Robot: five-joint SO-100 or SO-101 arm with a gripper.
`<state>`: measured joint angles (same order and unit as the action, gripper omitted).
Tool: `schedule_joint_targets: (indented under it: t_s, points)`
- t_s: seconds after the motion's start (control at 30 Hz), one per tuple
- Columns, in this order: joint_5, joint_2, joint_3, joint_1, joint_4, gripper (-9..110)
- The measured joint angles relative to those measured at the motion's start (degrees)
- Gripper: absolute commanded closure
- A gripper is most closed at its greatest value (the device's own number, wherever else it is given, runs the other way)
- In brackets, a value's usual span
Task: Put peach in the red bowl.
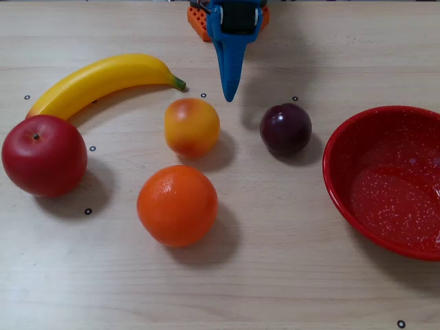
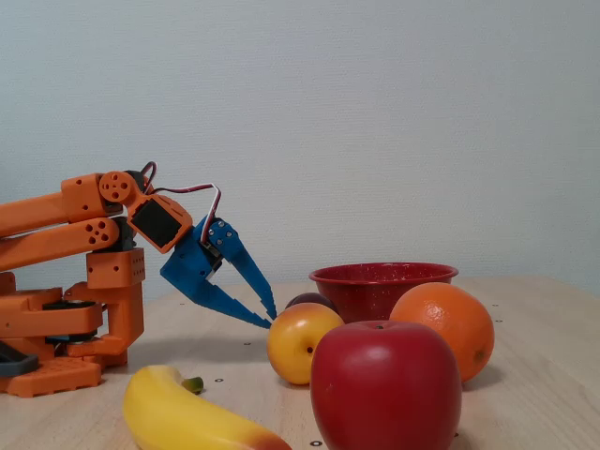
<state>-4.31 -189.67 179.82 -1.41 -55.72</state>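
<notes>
Apple: glossy dark-red round apple (image 1: 44,155) at the far left of the top-down fixed view, on the pale wooden desk (image 1: 275,275).
Banana: curved yellow banana (image 1: 103,81) just behind the apple, its green stem tip pointing right.
Peach: small round yellow-orange peach with a reddish blush (image 1: 192,127) resting on the desk, well apart from the bowl, right of the banana's stem.
Orange: larger dimpled orange (image 1: 177,205) just in front of the peach.
Pincer: blue two-finger pincer (image 2: 268,318) on the orange arm (image 2: 66,220), fingers closed and holding nothing, tips hanging just behind the peach, above the desk.
Plum: dark purple plum (image 1: 285,128) right of the peach.
Bowl: large glossy red bowl with white speckles (image 1: 344,148) at the far right, cut by the edge.
</notes>
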Motion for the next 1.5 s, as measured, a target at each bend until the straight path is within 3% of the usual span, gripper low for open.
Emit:
schedule_joint_targets:
  t_s: [0.67, 1.17, 1.5]
  points:
    - [-7.1, 22.6, -15.4, 1.6, -0.1, 102]
    - [-9.8, 37.4, -39.9, 1.3, -19.9, 102]
    - [-15.8, 49.6, -57.8, 12.0, -31.9, 102]
